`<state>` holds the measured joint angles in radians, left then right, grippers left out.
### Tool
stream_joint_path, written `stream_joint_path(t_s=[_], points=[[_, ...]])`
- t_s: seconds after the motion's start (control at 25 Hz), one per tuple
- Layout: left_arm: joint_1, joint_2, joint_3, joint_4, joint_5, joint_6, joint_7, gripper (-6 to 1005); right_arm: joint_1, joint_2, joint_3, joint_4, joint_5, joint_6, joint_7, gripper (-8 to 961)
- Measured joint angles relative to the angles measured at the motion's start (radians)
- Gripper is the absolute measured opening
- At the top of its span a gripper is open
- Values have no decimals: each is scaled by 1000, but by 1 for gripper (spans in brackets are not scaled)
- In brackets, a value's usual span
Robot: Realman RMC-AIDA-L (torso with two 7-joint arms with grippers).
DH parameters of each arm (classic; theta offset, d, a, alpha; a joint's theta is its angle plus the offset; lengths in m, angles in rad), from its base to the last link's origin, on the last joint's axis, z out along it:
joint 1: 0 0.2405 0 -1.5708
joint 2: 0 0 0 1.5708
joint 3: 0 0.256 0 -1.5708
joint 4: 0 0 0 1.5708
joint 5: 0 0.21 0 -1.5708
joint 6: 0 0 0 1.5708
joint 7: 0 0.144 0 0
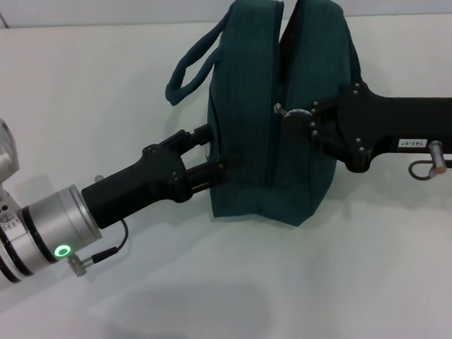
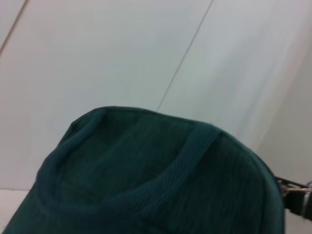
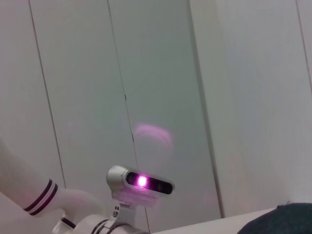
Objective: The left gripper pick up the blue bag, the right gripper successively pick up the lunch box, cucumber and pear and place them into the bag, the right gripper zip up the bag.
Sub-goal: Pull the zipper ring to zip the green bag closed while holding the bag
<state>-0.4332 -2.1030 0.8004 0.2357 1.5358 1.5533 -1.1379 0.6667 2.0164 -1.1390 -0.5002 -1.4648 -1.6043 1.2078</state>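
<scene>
Both pincers are working on the dark teal fabric lunch bag [image 1: 272,115], which is standing upright on the white table [image 1: 95,85] in the upper middle of the head picture. On the lower left, the left gripper [image 1: 210,159], black with a silver wrist and a green light, is open around the left end of the bag, one finger above and one below a fold of cloth. On the right, the right gripper [image 1: 295,120], black with a small white label, is reaching in to the top middle of the bag. Its tips are sitting right at the small metal ring zip pull [image 1: 280,109], and they look pressed together on it, though the ring is mostly hidden.

No lunch box, cucumber or pear is showing on the table, so they are probably inside the bag already. The bag's mouth is still open as a dark gap running from the ring toward the top edge of the picture, so the zipping is only partly done, or is just starting. One strap handle [image 1: 191,66] is flopping out at the upper left.

In the left wrist picture the bag [image 2: 146,185] is filling the lower half. The right wrist picture is showing only a corner of the bag [image 3: 282,222] at the lower right.
</scene>
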Motion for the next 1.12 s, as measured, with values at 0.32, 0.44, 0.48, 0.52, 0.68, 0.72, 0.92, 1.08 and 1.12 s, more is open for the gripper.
stream_joint_path(t_s=[0.32,0.44,0.48,0.52,0.68,0.72,0.92,1.08,1.12], points=[[-10,1,33,-7,-2,-15,44,854,-4,1,6,6,2,-5,-1,7],[-14,4,85,-5,-4,-13,110,765,-8,1,7,8,12,-2,-1,7],[-14,4,88,-4,-3,-12,119,736,-9,1,7,8,20,-1,-1,7],[-14,4,89,-3,-2,-10,126,706,-12,1,8,9,32,1,-1,7],[-15,6,91,-4,2,-9,132,607,-20,0,8,11,66,-2,2,7],[-15,6,92,-5,3,-9,134,583,-21,0,7,11,68,-3,4,7],[-15,5,94,-7,-1,-9,138,459,-21,0,0,16,65,-10,7,7],[-15,3,99,-7,-5,-9,138,223,-22,0,0,25,64,-24,8,7],[-15,2,100,-7,-6,-9,138,199,-22,0,-1,28,64,-28,8,7]])
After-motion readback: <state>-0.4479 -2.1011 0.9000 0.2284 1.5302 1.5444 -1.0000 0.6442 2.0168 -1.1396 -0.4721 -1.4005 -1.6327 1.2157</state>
